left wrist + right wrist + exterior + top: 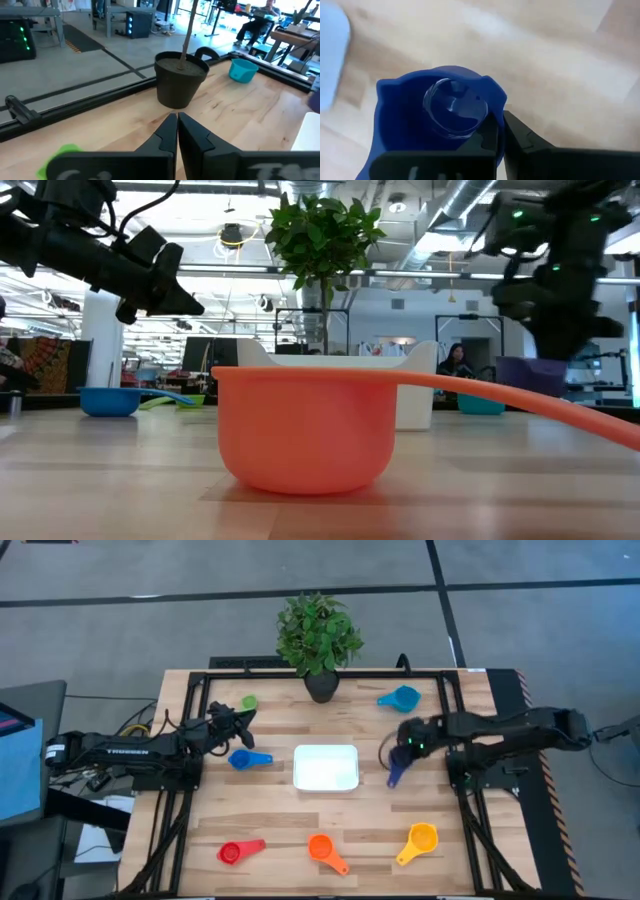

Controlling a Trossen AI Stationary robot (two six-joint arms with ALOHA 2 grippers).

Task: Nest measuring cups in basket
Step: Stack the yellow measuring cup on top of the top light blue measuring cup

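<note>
The white basket (326,767) sits mid-table. My right gripper (404,747) hovers just to the basket's right, shut on the dark purple-blue cup (397,773), which also shows in the low view (530,375). My left gripper (240,724) is shut on nothing and hangs in the air between the green cup (248,702) and the blue cup (247,759). The light blue cup (400,698) rests on the far right of the table. Near the front edge lie the red cup (240,852), the orange cup (325,849) and the yellow cup (420,842). My right gripper holds the dark purple-blue cup by its rim wall (496,107), one finger (487,137) inside the bowl and the other (522,137) outside. The fingers come from above, pointing down. The cup is lifted clear of the table, its open side toward the wrist.
A dark plant pot (321,686) with a leafy plant stands at the far edge, behind the basket. A black frame rail (100,95) borders the table. Bare wood lies between the basket and the front row of cups.
</note>
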